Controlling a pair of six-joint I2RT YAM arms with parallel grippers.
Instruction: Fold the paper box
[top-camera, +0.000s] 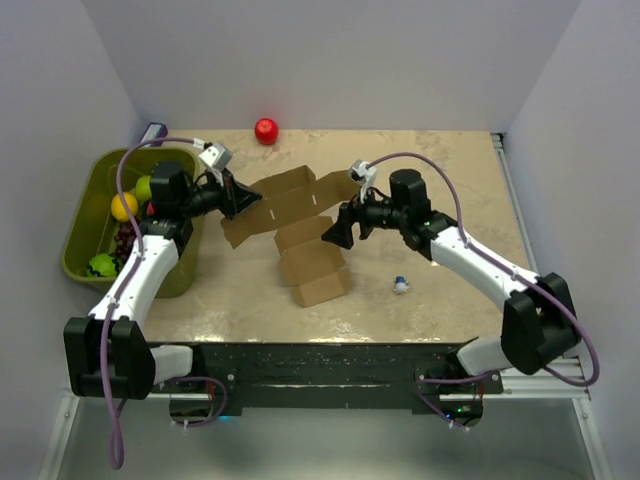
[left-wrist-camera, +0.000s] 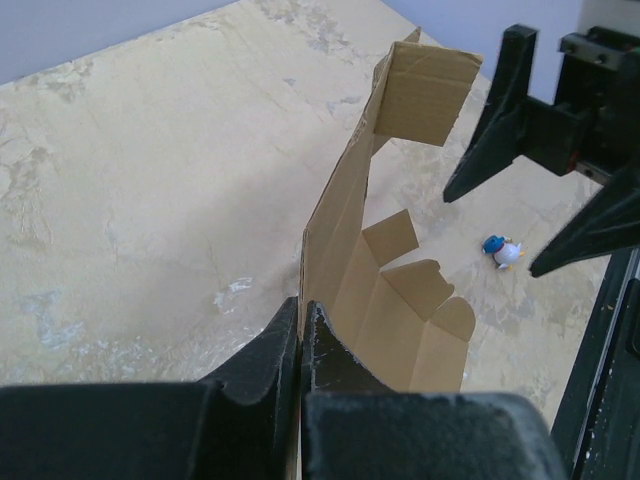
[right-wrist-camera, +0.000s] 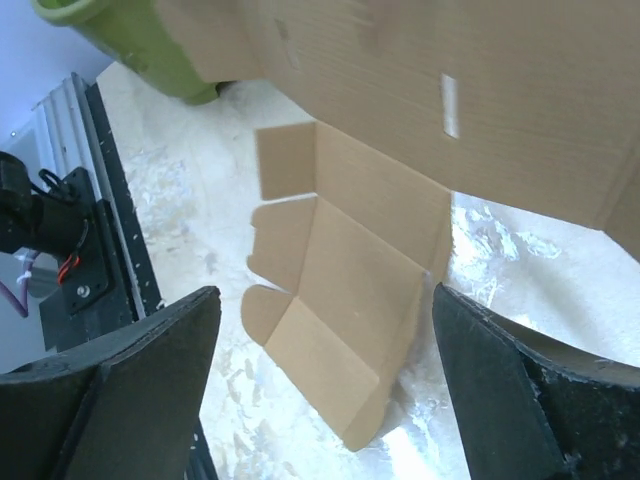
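Note:
The paper box is a flat brown cardboard sheet with creased flaps, partly lifted off the table in the middle. My left gripper is shut on the sheet's left edge. In the left wrist view its fingertips pinch the thin cardboard, which stands on edge in front of them. My right gripper stands open at the sheet's right side. The right wrist view shows its jaws spread wide above the lower flaps, with nothing held between them.
A green bin holding fruit stands at the left, beside my left arm. A red ball lies at the far edge. A small blue and white toy sits on the table near my right arm.

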